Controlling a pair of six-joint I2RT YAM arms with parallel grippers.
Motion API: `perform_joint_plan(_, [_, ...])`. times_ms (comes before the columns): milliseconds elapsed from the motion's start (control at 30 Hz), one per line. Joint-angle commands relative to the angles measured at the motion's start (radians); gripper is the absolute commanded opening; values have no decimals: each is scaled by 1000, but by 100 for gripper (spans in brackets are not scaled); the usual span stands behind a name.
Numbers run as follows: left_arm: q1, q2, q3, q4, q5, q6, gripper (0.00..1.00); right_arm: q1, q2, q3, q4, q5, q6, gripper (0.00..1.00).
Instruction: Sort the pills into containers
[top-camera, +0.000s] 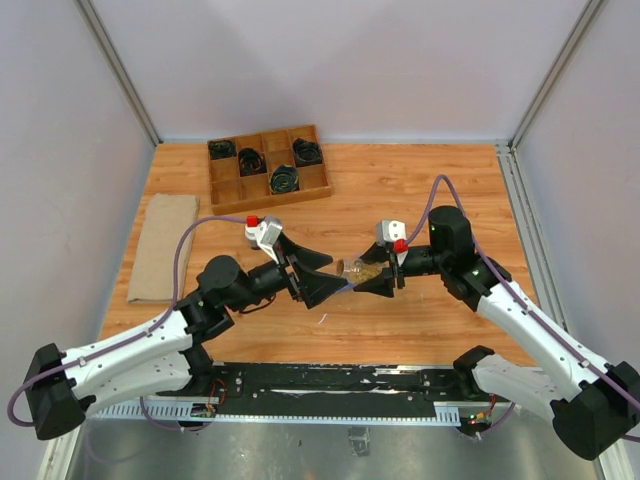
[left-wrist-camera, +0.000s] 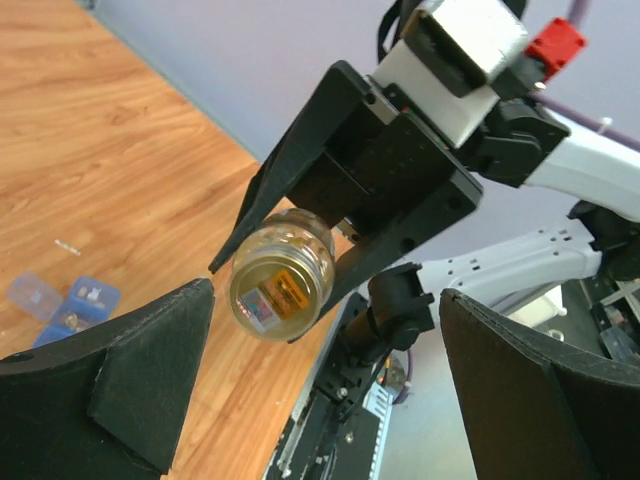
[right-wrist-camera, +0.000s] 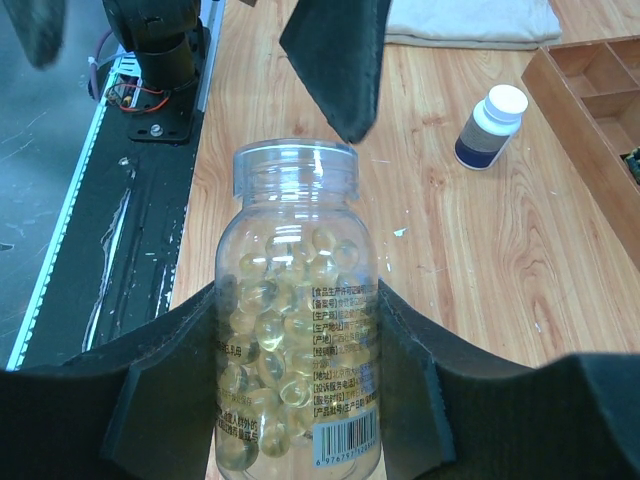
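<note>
My right pincer is clamped on the vial, held off the table and roughly level, capped neck toward my left arm. Pills fill most of it. My left pincer is spread wide, fingers flanking the neck, touching nothing. Organizer lies on the table, mostly hidden behind my left finger. White bottle stands near the tray.

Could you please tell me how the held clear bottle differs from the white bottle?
The clear bottle shows yellow pills; the white bottle hides its contents. The clear bottle is clear-capped, the white bottle white-capped. The right tool grips the clear bottle; the white bottle stands free. Both are round.
</note>
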Motion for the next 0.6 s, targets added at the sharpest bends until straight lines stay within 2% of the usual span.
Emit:
perform_joint_plan(0, [16, 82, 108, -160, 36, -18, 98, -9, 2, 18, 10, 3, -7, 3])
perform_joint_plan(300, [32, 161, 169, -188, 56, -26, 83, -9, -3, 18, 9, 3, -9, 3])
perform_joint_plan(567, [34, 145, 160, -194, 51, -15, 79, -9, -5, 19, 8, 3, -9, 3])
